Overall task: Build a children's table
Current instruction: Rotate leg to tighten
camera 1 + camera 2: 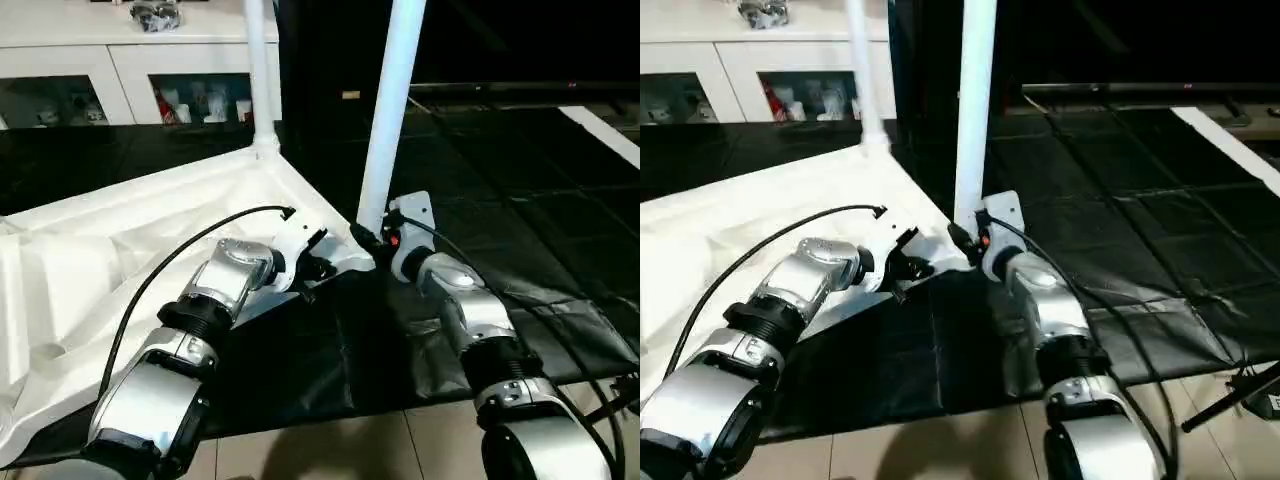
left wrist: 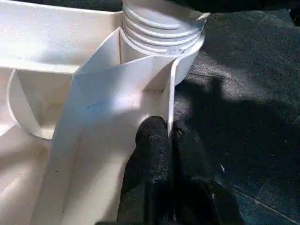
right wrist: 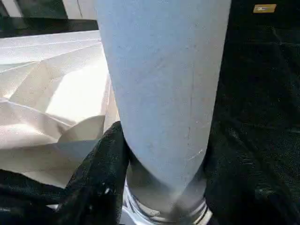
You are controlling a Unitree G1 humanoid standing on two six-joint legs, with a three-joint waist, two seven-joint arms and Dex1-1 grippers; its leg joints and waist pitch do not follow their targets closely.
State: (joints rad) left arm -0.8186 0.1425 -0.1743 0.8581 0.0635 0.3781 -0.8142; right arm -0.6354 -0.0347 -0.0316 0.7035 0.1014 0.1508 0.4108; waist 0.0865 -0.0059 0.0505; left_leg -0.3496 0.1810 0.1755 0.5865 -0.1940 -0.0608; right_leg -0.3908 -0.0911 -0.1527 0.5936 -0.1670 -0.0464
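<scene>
Right wrist view has the right pincer [image 3: 161,178] clamped round the base of a white leg [image 1: 389,120], upright in the near corner socket of the upturned table top [image 1: 130,250] on the black-covered table. The left pincer [image 2: 168,136] pinches the top's rim beside that socket. Another leg [image 1: 258,70] stands at the far corner. Judging by the exposed threads [image 2: 161,26], the step is seating this leg; next comes twisting it down while steadying the top.
</scene>
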